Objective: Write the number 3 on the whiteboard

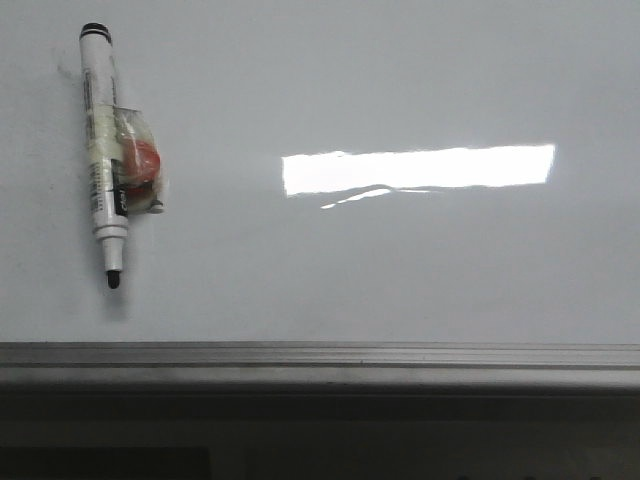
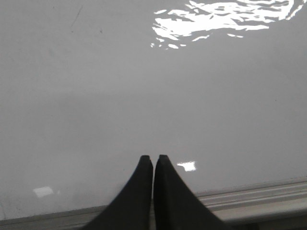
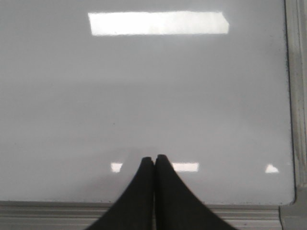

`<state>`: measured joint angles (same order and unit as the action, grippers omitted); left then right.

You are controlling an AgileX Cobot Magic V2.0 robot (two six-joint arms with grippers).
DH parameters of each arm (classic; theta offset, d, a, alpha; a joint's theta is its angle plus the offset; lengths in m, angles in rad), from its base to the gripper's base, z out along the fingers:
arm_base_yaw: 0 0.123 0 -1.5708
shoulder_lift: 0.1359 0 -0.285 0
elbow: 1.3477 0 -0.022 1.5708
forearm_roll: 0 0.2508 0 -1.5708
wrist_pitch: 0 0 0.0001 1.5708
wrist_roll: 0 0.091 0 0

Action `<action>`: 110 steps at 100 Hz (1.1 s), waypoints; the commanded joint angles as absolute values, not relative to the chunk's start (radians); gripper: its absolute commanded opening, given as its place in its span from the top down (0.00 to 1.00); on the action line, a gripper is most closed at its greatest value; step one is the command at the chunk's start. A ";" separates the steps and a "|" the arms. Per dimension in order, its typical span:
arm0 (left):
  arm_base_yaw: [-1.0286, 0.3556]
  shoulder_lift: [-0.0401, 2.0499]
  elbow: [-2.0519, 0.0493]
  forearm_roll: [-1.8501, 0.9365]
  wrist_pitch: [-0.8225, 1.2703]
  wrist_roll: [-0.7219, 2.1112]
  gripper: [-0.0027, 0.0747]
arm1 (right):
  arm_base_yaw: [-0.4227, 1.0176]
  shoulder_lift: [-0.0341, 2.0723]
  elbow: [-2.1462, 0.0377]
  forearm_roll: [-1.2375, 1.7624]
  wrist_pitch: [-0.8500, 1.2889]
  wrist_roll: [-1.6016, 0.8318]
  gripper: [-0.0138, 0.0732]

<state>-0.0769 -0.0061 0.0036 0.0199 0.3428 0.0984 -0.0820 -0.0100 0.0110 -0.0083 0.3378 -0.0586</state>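
The whiteboard [image 1: 400, 270] fills the front view, glossy white-grey, with a bright rectangular reflection and a grey metal rail [image 1: 320, 362] along its near edge. No number 3 shows on it. A white marker [image 1: 103, 150] with a black uncapped tip lies at the left of the board, tip toward the rail, with tape and an orange piece wrapped round its middle. My left gripper [image 2: 153, 158] is shut and empty over the bare whiteboard [image 2: 144, 96] near its rail. My right gripper [image 3: 154, 158] is shut and empty over the whiteboard [image 3: 144, 96] near its corner. Neither gripper shows in the front view.
The rail runs along the board's edge in the left wrist view [image 2: 259, 196]. In the right wrist view the rail [image 3: 240, 215] meets a side rail [image 3: 298, 96] at the board's corner. A dark band lies below the rail in the front view.
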 commanded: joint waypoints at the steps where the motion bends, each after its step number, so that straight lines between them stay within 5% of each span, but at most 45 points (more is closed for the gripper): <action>1: -0.074 -0.031 0.038 0.022 0.294 0.092 0.99 | -0.088 -0.026 0.033 -0.011 0.324 -0.063 0.92; 110: -0.074 -0.031 0.038 0.079 0.198 0.092 0.99 | -0.088 -0.026 0.033 -0.018 0.324 -0.063 0.92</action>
<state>-0.0769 -0.0061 0.0036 0.0767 0.2980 0.0984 -0.0820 -0.0100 0.0110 -0.0083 0.3378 -0.0542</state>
